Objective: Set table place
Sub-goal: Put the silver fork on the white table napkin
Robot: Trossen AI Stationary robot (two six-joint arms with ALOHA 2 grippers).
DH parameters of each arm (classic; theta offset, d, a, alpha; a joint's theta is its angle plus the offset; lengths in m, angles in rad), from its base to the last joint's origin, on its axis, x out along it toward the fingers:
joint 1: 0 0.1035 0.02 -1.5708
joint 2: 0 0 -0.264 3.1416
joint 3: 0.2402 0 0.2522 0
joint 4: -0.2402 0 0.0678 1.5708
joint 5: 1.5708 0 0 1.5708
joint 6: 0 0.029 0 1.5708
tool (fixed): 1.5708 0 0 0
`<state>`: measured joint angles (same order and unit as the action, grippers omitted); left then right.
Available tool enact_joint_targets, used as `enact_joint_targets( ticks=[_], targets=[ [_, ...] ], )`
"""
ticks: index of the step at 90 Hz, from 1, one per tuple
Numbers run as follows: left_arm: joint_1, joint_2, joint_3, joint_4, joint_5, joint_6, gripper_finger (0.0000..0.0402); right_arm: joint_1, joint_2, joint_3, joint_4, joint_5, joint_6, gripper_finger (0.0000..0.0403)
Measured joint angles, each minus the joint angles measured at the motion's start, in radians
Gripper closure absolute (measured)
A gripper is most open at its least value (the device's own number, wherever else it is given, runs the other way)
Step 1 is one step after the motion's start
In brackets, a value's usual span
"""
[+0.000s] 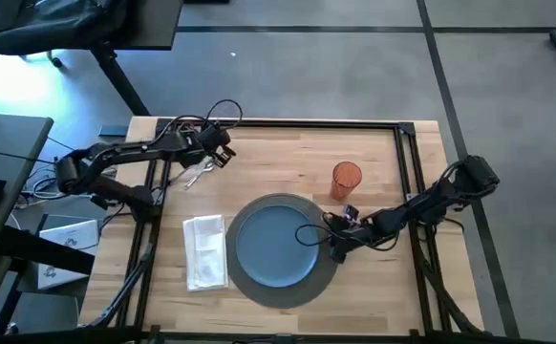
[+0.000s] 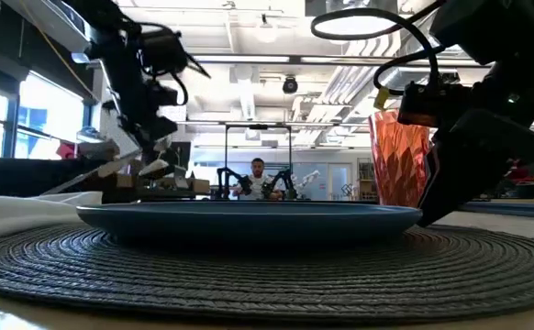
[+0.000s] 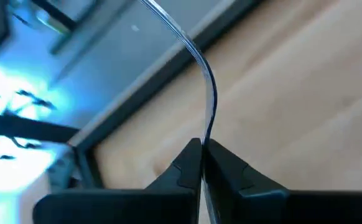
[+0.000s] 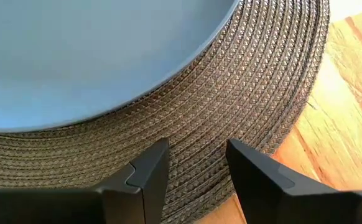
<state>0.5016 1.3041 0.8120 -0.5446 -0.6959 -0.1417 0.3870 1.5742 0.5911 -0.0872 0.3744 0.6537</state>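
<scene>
A round blue plate (image 1: 276,241) lies on the dark woven place mat (image 1: 328,275) in the table's near middle. My right gripper (image 4: 196,155) stands open low over the mat's right rim (image 4: 255,118); whether its fingertips touch the weave I cannot tell. Toward the far left, my left gripper (image 1: 217,153) is shut on thin silver cutlery (image 1: 197,174), which also shows in the low view (image 2: 111,170). A folded white napkin (image 1: 204,250) lies flat left of the mat. An orange cup (image 1: 346,179) stands upright to the far right of the plate. My left gripper pinches a thin silver piece of cutlery between its two fingertips (image 3: 187,165), seen edge-on as a curved metal strip (image 3: 211,106) that runs out past the fingers. In the low view the cutlery slants down from the fingers; whether its low end touches the table I cannot tell.
The table's black metal frame (image 1: 288,122) runs along the far edge close behind my left gripper. Bare wood (image 1: 278,158) lies between the cutlery and the orange cup. A grey desk with cables (image 1: 10,143) stands beyond the table's left edge.
</scene>
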Motion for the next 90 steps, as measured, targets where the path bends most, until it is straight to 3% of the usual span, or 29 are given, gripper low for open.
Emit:
enact_joint_targets(
  ticks=[29,43,50,63,78,90],
  targets=[
    [-0.005,0.001,0.0,0.238,-0.123,0.194,0.0401,0.0,0.0,0.0,0.0,0.0,-0.003,0.0254],
    [-0.041,-0.032,0.017,0.266,-0.068,0.166,0.0401,0.0,0.0,0.0,0.0,0.0,-0.004,0.0254],
    [-0.088,-0.052,0.068,0.154,-0.008,0.06,0.0401,0.0,0.0,0.0,-0.002,0.0,-0.002,0.0254],
    [-0.225,-0.064,0.19,-0.208,0.15,-0.245,0.0402,0.0,0.0,0.0,-0.005,0.0,-0.006,0.0254],
    [-0.481,-0.062,0.278,-0.533,0.246,-0.623,0.0402,0.0,0.0,0.0,-0.006,0.0,-0.032,0.0254],
    [-0.688,-0.034,0.29,-0.685,0.322,-0.974,0.0402,0.0,0.0,0.0,-0.006,0.0,-0.033,0.0254]
  ],
)
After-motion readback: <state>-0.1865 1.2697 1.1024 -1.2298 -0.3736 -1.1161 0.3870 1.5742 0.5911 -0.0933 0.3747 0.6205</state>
